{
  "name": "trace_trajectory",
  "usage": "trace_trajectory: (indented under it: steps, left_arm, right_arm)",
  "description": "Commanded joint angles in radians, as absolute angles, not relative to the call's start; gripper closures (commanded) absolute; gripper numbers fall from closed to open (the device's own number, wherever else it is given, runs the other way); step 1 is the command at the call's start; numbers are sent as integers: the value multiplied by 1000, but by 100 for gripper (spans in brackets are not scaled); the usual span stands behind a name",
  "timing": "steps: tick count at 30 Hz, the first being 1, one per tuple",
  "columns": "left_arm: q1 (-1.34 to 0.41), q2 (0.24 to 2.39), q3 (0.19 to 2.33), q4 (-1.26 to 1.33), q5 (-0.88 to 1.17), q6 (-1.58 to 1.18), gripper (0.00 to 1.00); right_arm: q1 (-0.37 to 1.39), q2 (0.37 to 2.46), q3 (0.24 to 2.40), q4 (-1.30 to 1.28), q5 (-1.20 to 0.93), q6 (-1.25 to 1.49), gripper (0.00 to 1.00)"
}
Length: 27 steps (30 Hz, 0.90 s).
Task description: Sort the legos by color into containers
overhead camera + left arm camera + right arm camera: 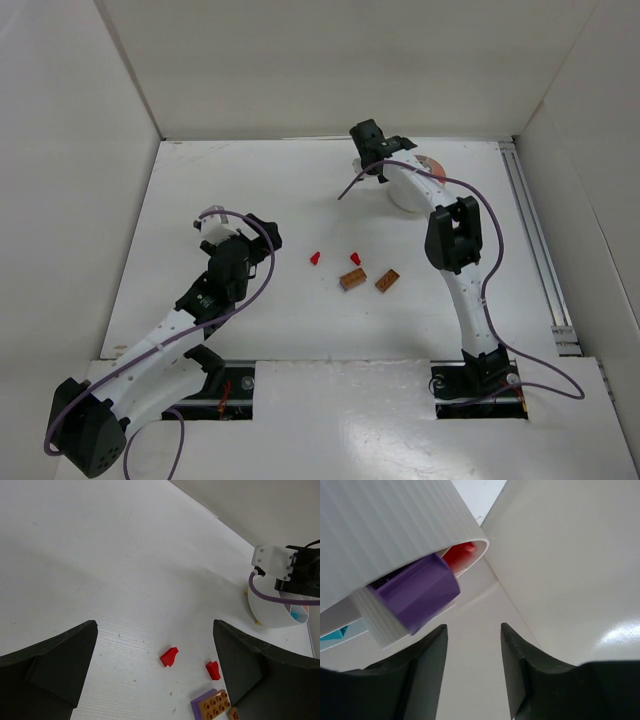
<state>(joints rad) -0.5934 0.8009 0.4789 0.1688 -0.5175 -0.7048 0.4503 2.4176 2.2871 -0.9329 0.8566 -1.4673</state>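
Right wrist view: our right tool (pixel 473 627) is parted at the tub (pixel 395 525), purple lego (pixel 415 592) just ahead, so we reckon it's a drop-off. Left tool (pixel 155 625) is wide apart, empty.

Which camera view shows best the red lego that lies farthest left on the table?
The left wrist view: the red lego is large there, its angled shape clear. The top external view shows only a tiny red speck. The right wrist view misses it.

right gripper (pixel 472 630): fingers apart, gap empty | purple brick (pixel 417 592): blurred, against white tub (pixel 395 530), above one finger | red piece (pixel 462 552): inside tub | teal piece (pixel 335 635): far left
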Motion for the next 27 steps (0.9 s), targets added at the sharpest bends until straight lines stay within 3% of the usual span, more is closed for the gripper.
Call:
trace_trajectory:
  steps: [1,6,11,14,17,19,23,27]
  left_arm:
    - [-586,792,483,200,-505,-709,1]
    - [-586,782,483,199,-485,-699,1]
    - [-586,793,523,180,-430,-649,1]
    - [-586,839,561,155,-348,-601,1]
    - [-586,905,615,127,-232,-545,1]
    - [-586,989,664,94,-160,-517,1]
    - [-638,1172,728,58,-133,-437,1]
    - [-658,1319,759,113,-20,-293,11]
  right_arm:
    - [449,2364,2284,-887,884,-1463,47]
    - [459,2326,2284,-836,884,-1454,45]
    - [468,2220,2325,-782,827,-1392,37]
    - [459,2137,2313,-743,729,-1242,21]
    - [405,1967,2171,-678,534,-1058,7]
    - [370,1803,1961,-629,433,-860,0]
    - [345,1464,1472,-383,240,-643,0]
    - [295,1175,1123,-192,7,-514,0]
